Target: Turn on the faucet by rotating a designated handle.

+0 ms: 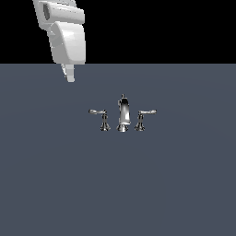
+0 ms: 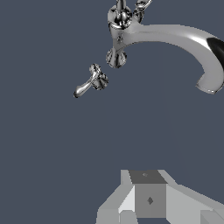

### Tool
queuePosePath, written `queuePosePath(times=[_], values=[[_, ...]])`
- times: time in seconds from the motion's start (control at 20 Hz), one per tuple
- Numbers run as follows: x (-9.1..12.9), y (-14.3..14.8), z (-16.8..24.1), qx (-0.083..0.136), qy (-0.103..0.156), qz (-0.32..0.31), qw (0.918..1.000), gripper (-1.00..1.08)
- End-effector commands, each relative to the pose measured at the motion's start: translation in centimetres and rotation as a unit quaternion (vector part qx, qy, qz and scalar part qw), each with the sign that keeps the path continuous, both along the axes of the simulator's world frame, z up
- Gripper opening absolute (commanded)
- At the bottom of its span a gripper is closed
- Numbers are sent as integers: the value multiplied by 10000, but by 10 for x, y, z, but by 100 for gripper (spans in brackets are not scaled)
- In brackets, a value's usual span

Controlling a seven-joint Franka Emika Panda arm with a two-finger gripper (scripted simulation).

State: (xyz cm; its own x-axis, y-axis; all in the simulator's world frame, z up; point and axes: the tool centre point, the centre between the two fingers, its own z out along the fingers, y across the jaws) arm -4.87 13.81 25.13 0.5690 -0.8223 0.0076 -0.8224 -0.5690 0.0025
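Three chrome pieces make up the faucet [image 1: 122,116], which stands on a flat blue-grey surface [image 1: 118,184] near the centre of the exterior view. Its tall spout [image 1: 123,114] is in the middle, with one short lever on a flared post at either side. The handle [image 1: 100,117] is the lever at 9 o'clock from the spout in the exterior view; its thin arm points outward, away from the spout. The other lever [image 1: 144,116] mirrors it at 3 o'clock. The white arm [image 1: 64,32] enters at the top of that view, and the gripper [image 1: 69,73] hangs at about 10 o'clock from the handle, well apart from it and touching nothing. Whether the fingers are spread or closed cannot be told from either view. In the wrist view, the handle [image 2: 91,82] lies beside the curved spout [image 2: 175,41].
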Motion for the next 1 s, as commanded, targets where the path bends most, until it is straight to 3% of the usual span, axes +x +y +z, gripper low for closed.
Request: queuePosePath(times=[0.0, 0.45, 0.95], values=[[12, 2, -12, 5, -3, -237, 9997, -100], [60, 1, -58, 7, -3, -1158, 9933, -100], [120, -14, -115, 6, -6, -2314, 9729, -100]])
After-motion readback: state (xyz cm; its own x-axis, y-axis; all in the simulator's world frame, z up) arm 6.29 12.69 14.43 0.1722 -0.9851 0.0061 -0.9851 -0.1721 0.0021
